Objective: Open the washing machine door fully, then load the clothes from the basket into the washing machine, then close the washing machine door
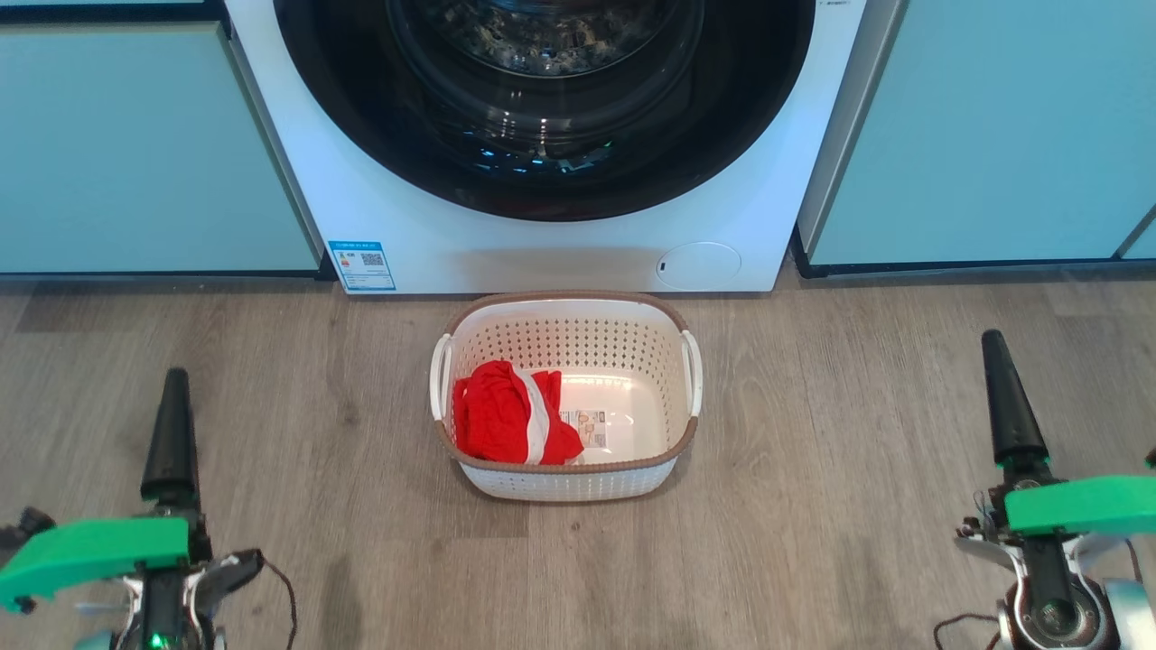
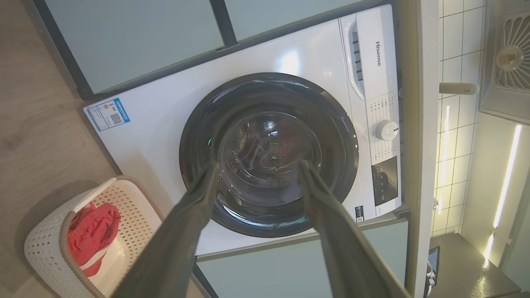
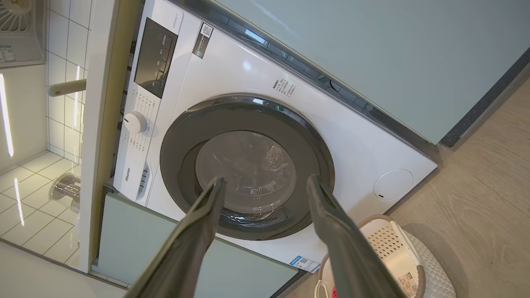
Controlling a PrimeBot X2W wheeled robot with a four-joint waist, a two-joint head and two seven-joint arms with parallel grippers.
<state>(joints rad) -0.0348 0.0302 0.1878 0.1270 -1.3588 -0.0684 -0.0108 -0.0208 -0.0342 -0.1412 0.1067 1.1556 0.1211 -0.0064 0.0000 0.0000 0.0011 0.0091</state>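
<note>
The white washing machine (image 1: 433, 217) stands against the far wall, and its round black-rimmed door (image 1: 542, 171) lies shut, flush with the front. On the floor just before it sits the cream perforated basket (image 1: 668, 361). Red clothes with a white stripe (image 1: 506, 415) are heaped in the basket's left half. My left gripper (image 1: 173, 388) hangs open at the lower left and my right gripper (image 1: 993, 348) open at the lower right, both well clear of the basket. From each wrist, the left gripper (image 2: 258, 164) and the right gripper (image 3: 266, 179) point at the door (image 2: 269, 153) (image 3: 246, 165) with nothing between the fingers.
Pale teal cabinets (image 1: 135, 144) (image 1: 993, 126) flank the machine on both sides. A round filter cap (image 1: 697, 265) and a blue sticker (image 1: 361, 264) mark its lower front. Wood floor (image 1: 858, 433) spreads around the basket. The control knob (image 2: 386, 130) sits on the top panel.
</note>
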